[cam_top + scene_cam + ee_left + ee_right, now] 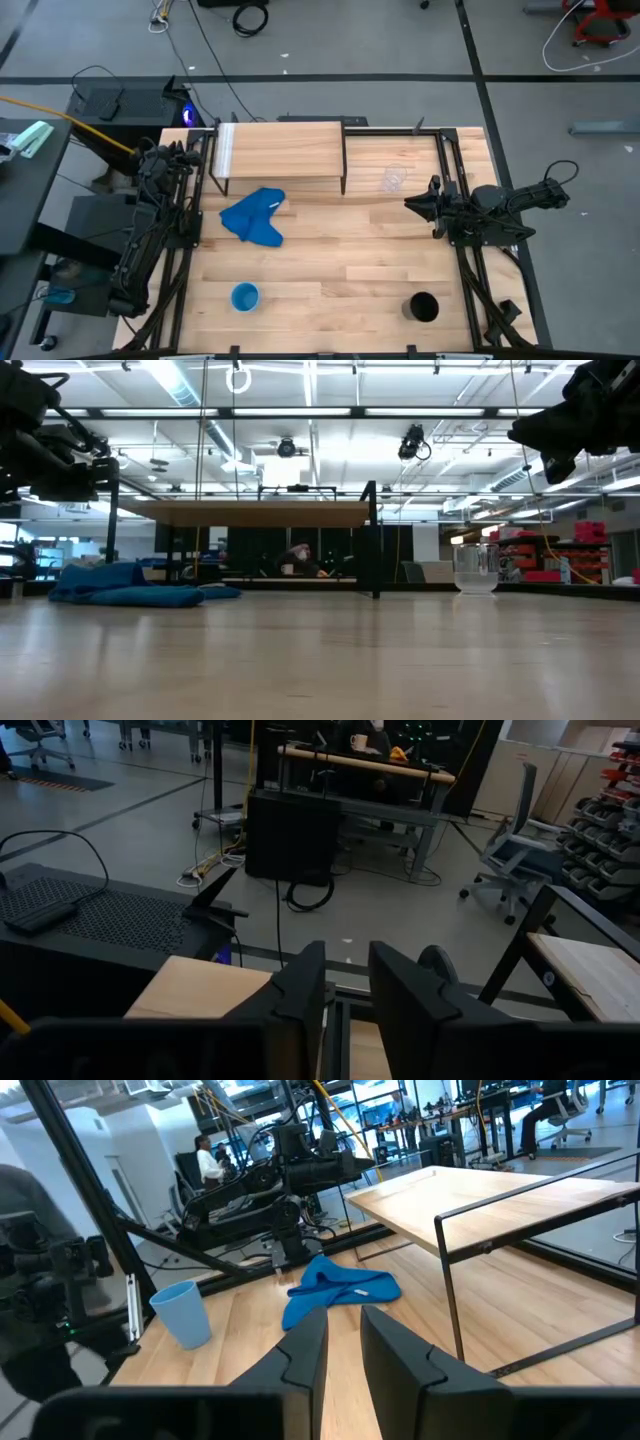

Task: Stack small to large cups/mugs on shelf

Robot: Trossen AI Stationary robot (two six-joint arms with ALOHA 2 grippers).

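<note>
**High view: the clear cup lies nearest the right gripper**

The small clear cup [393, 180] is seen standing on the tabletop [330, 270], just beside the shelf [280, 148] and near the right gripper [412, 203], whose fingers are slightly apart and hold nothing. The left gripper [196, 150], also slightly apart and empty, waits at the shelf's far end. The blue cup [245, 296] and black cup [424, 307] stand well apart, along the near edge.

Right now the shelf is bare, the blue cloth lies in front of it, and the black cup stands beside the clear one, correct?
Not quite. In the high view the black cup stands at the table's near edge, far from the clear cup beside the shelf. The blue cloth is as stated.
</note>
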